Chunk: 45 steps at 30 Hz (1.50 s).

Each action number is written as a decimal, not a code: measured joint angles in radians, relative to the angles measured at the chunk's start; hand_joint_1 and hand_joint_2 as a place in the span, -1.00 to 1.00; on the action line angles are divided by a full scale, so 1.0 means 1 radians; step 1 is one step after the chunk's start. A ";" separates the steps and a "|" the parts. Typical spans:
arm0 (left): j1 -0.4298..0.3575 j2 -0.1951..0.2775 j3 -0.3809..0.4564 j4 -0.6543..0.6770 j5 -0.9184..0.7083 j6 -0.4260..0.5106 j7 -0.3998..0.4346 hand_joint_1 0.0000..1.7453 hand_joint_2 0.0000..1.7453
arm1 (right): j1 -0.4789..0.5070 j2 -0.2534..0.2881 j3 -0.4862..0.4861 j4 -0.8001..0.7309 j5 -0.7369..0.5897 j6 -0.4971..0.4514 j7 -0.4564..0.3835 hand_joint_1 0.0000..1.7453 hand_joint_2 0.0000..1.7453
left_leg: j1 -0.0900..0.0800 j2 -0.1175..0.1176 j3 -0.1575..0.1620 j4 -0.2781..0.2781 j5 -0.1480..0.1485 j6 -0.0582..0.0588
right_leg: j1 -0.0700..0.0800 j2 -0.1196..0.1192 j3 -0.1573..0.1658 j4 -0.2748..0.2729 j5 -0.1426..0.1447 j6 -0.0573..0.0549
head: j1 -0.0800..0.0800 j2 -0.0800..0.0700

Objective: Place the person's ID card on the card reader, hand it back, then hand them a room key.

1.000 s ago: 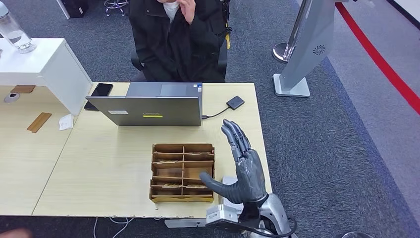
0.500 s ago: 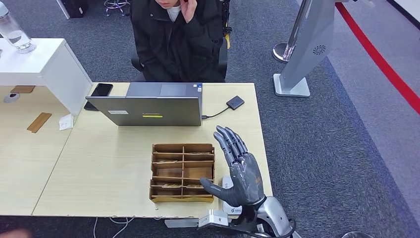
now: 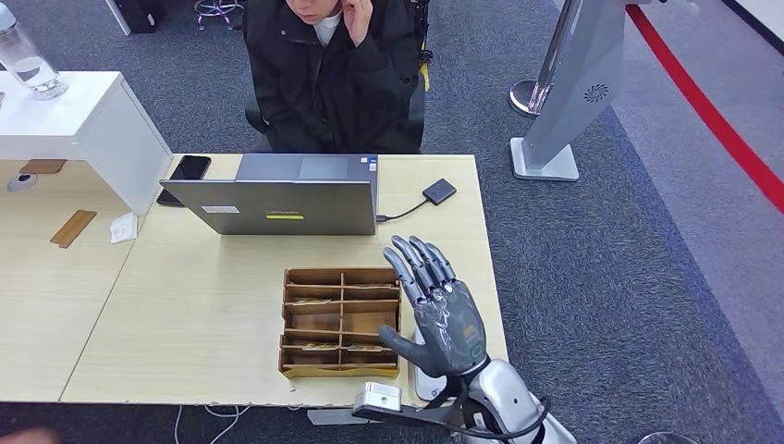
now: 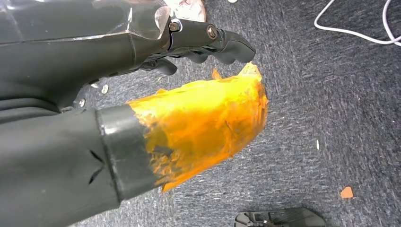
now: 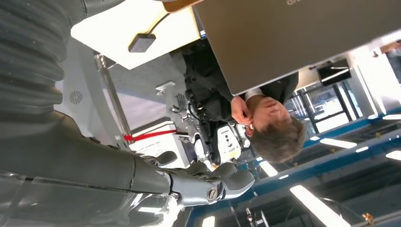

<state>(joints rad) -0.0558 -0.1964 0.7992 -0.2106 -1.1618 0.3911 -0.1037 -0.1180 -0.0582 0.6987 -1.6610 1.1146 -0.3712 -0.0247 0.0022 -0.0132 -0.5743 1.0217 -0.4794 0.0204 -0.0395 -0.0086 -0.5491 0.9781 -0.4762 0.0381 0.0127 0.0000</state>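
Far left: white shelf unit [image 3: 88, 120] with a water bottle [image 3: 28, 63] on top; below it a small wooden strip [image 3: 73, 228] and a paper scrap [image 3: 123, 227] on the wooden table [image 3: 185, 314]. Black phone [image 3: 185, 172] lies just beside the grey laptop [image 3: 277, 199], whose lid back faces the robot. Person in black jacket [image 3: 328, 74] sits behind the laptop, one hand raised to the head. Wooden divided tray [image 3: 340, 322] sits mid-table, thin cards in some slots, can't tell which are room keys. ID card not identifiable. Black card reader [image 3: 439, 191] is at the table's far right, cabled to the laptop. Right hand [image 3: 441, 310] is raised over the table's right edge, just right of the tray, fingers straight and spread, thumb out toward the tray, holding nothing. Grey stand [image 3: 569, 92] is on the carpet, right. Left hand [image 4: 142, 75] hangs over the carpet, fingers straight and open; can't tell its grip.
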 joint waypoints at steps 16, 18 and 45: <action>-0.003 0.000 0.000 0.000 -0.035 -0.017 0.010 -1.00 -1.00 | -0.136 -0.008 0.058 0.099 0.035 0.157 0.079 -1.00 1.00 | 0.000 0.000 0.000 0.000 0.000 0.000 | 0.000 0.000 0.000 0.000 0.000 0.000 | 0.000 0.000; -0.004 0.000 0.000 0.000 -0.038 -0.018 0.012 -1.00 -1.00 | -0.148 -0.008 0.062 0.113 0.031 0.165 0.083 -1.00 1.00 | 0.000 0.000 0.000 0.000 0.000 0.000 | 0.000 0.000 0.000 0.000 0.000 0.000 | 0.000 0.000; -0.016 0.000 0.000 0.000 -0.050 -0.025 0.027 -1.00 -1.00 | -0.191 -0.004 0.091 0.212 0.007 0.187 0.107 -0.85 1.00 | 0.000 0.000 0.000 0.000 0.000 0.000 | 0.000 0.000 0.000 0.000 0.000 0.000 | 0.000 0.000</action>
<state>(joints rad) -0.0721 -0.1965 0.7991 -0.2106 -1.2120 0.3661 -0.0771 -0.3093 -0.0626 0.7896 -1.4485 1.1213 -0.1845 0.0818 0.0022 -0.0133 -0.5743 1.0218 -0.4793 0.0204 -0.0395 -0.0087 -0.5490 0.9781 -0.4761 0.0381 0.0128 0.0000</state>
